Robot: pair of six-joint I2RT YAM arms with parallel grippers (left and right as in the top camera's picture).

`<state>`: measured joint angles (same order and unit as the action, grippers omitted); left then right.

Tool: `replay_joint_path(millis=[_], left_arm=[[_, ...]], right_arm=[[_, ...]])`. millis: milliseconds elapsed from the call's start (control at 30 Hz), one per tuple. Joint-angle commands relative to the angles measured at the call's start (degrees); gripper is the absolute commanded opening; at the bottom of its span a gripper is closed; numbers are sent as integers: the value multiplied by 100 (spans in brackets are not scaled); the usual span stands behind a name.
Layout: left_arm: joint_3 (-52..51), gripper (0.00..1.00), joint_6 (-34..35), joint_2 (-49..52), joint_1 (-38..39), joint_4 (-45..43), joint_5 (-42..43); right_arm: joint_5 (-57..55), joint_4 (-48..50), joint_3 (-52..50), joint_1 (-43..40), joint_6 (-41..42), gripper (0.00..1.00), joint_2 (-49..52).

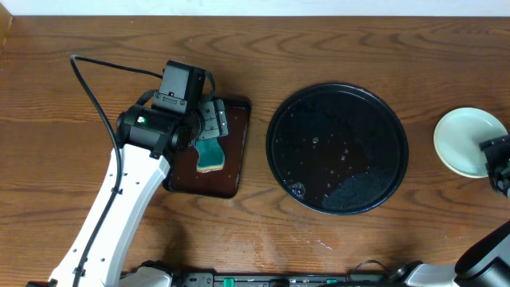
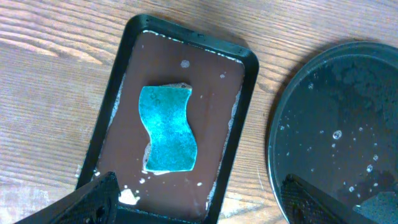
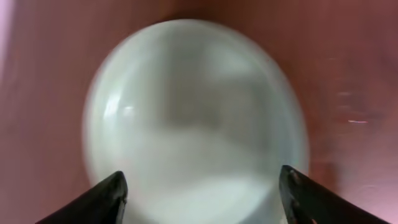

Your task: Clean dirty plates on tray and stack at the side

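Jaws on the left arm (image 1: 151, 131) stand wide apart and hold nothing. In the left wrist view only the two dark fingertips (image 2: 93, 200) show, at the bottom corners. Between and beyond them the teal sponge (image 2: 168, 129) lies flat and loose on the small brown tray (image 2: 214, 124). Right jaws are likewise spread wide and empty, with fingertips (image 3: 93, 202) on either side of a pale plate (image 3: 193, 118), which is blurred in that view. I cannot tell whether they touch its rim.

From overhead, the black tray (image 1: 337, 149) sits mid-worktop and carries no plates, only water drops and a wet sheen. The plate (image 1: 466, 139) rests on the worktop (image 1: 255, 231) well to the right of the tray, at the right edge of view, with the right arm (image 1: 498, 163) just beside it on the near side. Only one plate face shows. Whether others lie stacked beneath it cannot be told from above.

By the look of it the job is at or near its end: the tray is cleared, the sponge is set down and the plate is at the side. What may be left is pulling both arms clear, and confirming that all three plates are in that pile.
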<state>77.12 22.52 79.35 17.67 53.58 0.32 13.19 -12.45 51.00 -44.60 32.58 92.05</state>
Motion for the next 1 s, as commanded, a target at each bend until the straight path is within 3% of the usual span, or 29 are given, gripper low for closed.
replay_joint_path(millis=[0,133,267,300,533,867,967], left_arm=[[120,84,4,0,-24,11,13],[120,84,4,0,-24,11,13],[120,84,4,0,-24,11,13],[120,84,4,0,-24,11,13],[120,84,4,0,-24,11,13],[120,84,4,0,-24,11,13],[120,84,4,0,-24,11,13]], right_arm=[[1360,-140,361,372,-566,75,-728],[2396,-664,374,1045,-1071,75,-1792],[2457,-1434,374,2035,-1578,79,-2793],[2400,-1628,374,2312,-1652,99,-3025],[2221,-1954,372,3473,-1657,99,-3912],[1991,-2577,334,3838,-1700,99,-4070],[1624,-2269,188,3849,-1700,99,-4166]])
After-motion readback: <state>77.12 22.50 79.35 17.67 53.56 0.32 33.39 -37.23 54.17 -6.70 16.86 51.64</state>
